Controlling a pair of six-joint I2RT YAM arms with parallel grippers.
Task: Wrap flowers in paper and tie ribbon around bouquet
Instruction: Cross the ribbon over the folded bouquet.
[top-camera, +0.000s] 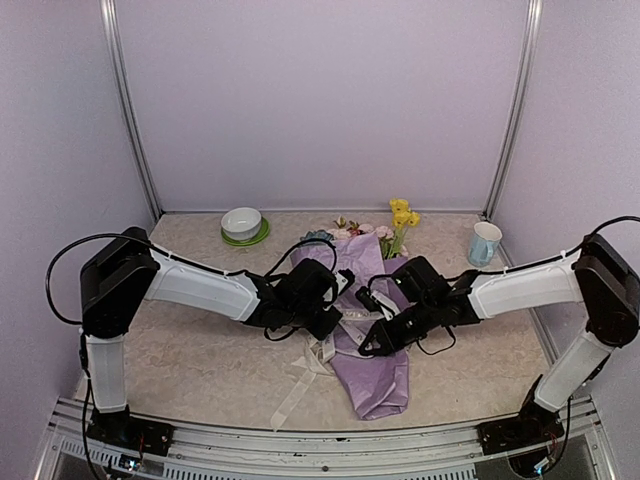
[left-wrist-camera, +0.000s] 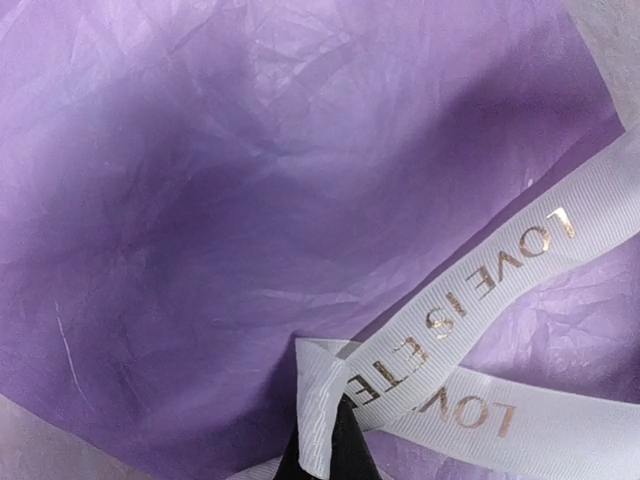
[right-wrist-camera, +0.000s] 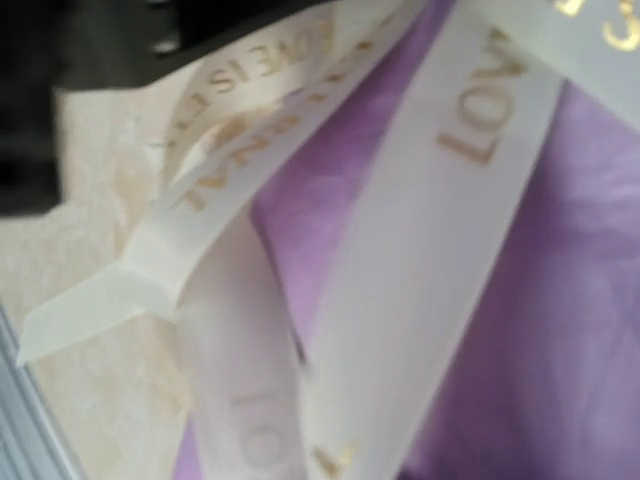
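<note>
As the bouquet (top-camera: 380, 378) lies wrapped, flowers (top-camera: 402, 218) at twelve o'clock, tying is in hand. The left gripper (top-camera: 335, 318) pinches the ribbon (left-wrist-camera: 480, 290); the right gripper (top-camera: 377, 345) is closed, its catch unclear. Next, I judge, the ends need crossing.

The bouquet (top-camera: 375, 370) lies lengthwise at the middle of the table (top-camera: 200, 370), narrow end toward the near edge, the flowers (top-camera: 402, 218) at its far end. The ribbon (top-camera: 300, 385) crosses the paper (left-wrist-camera: 200, 200) at mid-length, its loose tails trailing onto the table to the near left. The left gripper (top-camera: 330, 322) sits at the bouquet's left side, the right gripper (top-camera: 378, 342) at its right. Behind, a bowl (top-camera: 241, 220) on a plate (top-camera: 262, 238) stands to the left, a cup (top-camera: 485, 243) to the right.
</note>
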